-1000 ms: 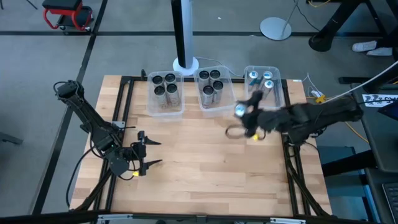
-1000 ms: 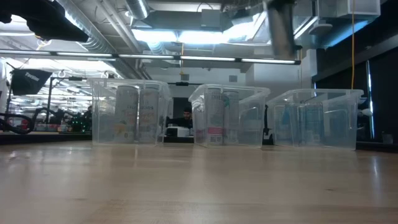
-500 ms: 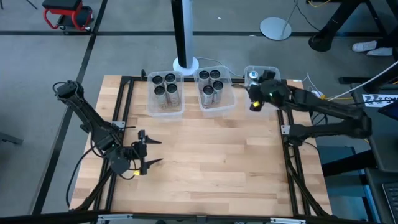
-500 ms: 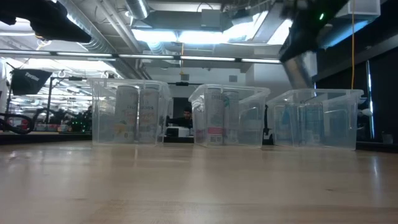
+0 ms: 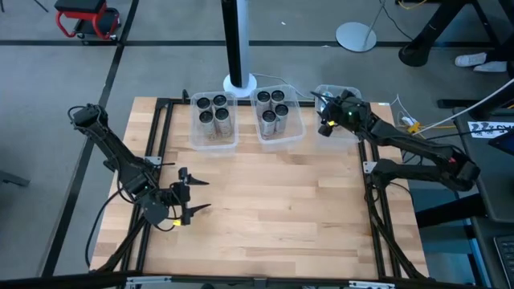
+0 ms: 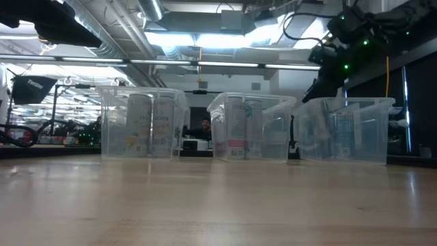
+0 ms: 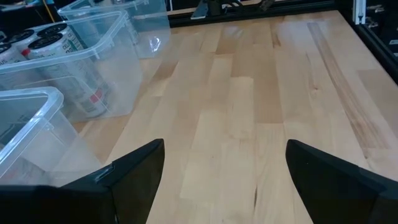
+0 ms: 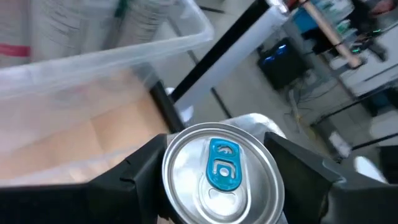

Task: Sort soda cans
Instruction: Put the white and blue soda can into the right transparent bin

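Cans fill three clear bins along the far edge of my table, and my right arm stretches out over the rightmost bin [image 5: 350,90]. My right pincer [image 5: 331,120] hangs at that bin's rim, tilted, its two fingers closed on a silver can [image 8: 219,173] with a blue pull tab; the can sits upright between my fingers in the right wrist view. A second ago this pincer was out over the bare wood in front of the rightmost bin, carrying the can; since then it has swung back and down to the bin. My left arm has not moved: its pincer [image 5: 193,197] waits near the table's left front, fingers spread wide, holding nothing. Dark-topped cans [image 5: 214,112] stand in the left bin [image 5: 214,141], more dark-topped cans [image 5: 273,110] in the middle bin [image 5: 283,140]. My own arm covers most of the rightmost bin from above.
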